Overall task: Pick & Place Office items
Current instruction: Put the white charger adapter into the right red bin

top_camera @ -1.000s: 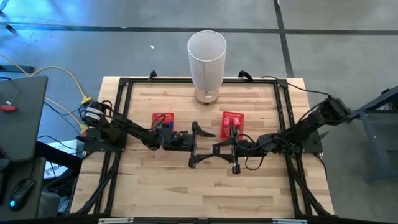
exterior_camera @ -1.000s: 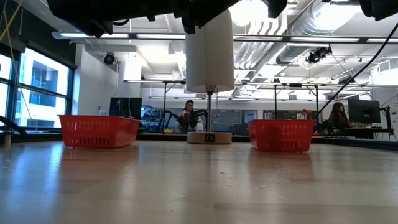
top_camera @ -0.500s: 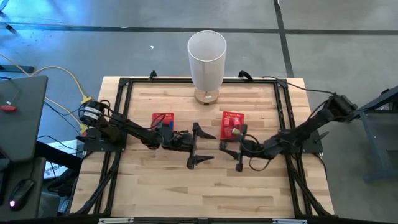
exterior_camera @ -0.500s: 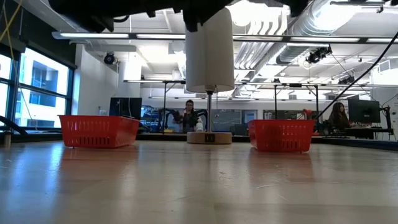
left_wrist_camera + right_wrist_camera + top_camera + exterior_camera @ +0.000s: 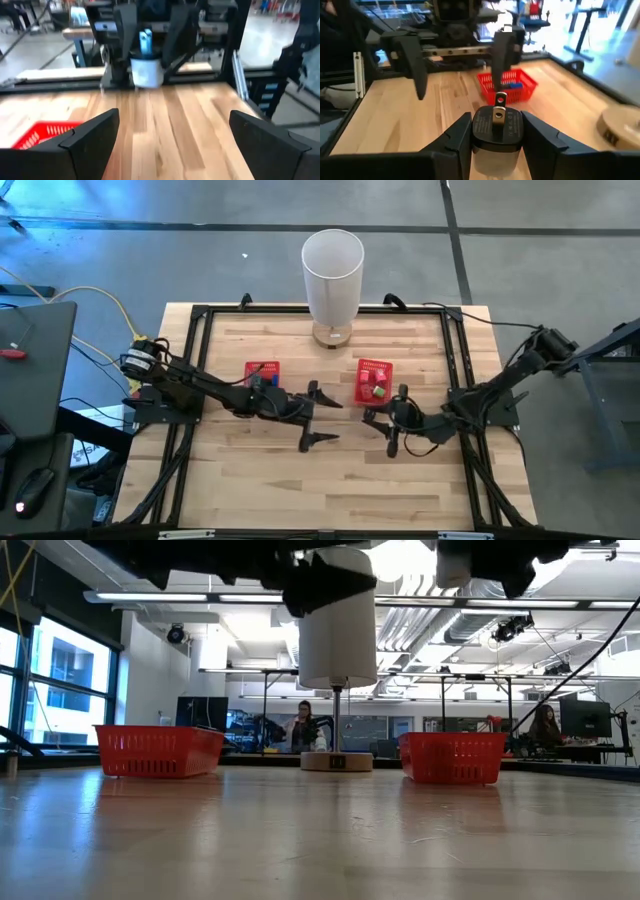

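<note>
Plastic describes the held item: a black power adapter (image 5: 494,131) with a metal prong, rigid, smooth-sided, probably light, clamped across its rounded body by the right end effector (image 5: 385,424) above the tabletop (image 5: 260,470), just beside the right red mesh basket (image 5: 374,380). That basket holds small green and red items; the left basket (image 5: 262,372) shows blue. The left end effector (image 5: 318,418) gapes wide, empty, mid-table.
</note>
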### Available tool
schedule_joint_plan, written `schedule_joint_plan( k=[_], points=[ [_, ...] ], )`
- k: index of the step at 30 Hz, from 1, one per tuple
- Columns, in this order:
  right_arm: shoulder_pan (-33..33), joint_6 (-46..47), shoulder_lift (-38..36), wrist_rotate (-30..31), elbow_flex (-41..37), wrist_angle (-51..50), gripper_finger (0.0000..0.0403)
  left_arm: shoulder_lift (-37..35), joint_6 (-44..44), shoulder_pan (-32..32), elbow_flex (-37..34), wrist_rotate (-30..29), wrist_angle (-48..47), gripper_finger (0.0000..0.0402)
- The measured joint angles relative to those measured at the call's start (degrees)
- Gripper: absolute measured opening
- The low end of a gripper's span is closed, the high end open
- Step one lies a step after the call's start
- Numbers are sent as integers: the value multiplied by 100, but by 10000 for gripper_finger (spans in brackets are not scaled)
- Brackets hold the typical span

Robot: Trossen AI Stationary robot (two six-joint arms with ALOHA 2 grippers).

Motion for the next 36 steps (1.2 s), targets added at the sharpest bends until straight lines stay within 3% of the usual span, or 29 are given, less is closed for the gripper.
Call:
schedule_joint_plan(
  k=[7,15,19,26,36],
  points=[
    [-407,1468,-347,-349,163,-1661,125,0,0,2,-7,0,-1116,370],
    [-1436,2336,-371,-1113,934,-3772,125,2,-189,2,-7,0,-1456,370],
    [-2147,2386,-368,-1732,964,-4064,125,6,-413,2,-7,0,-1671,370],
    [-3190,2255,23,-2310,957,-4172,125,11,-471,2,-13,0,-2221,370],
    [-3927,2021,1008,-2700,962,-3765,125,11,-710,-7,-13,2,-2338,370]
  ],
)
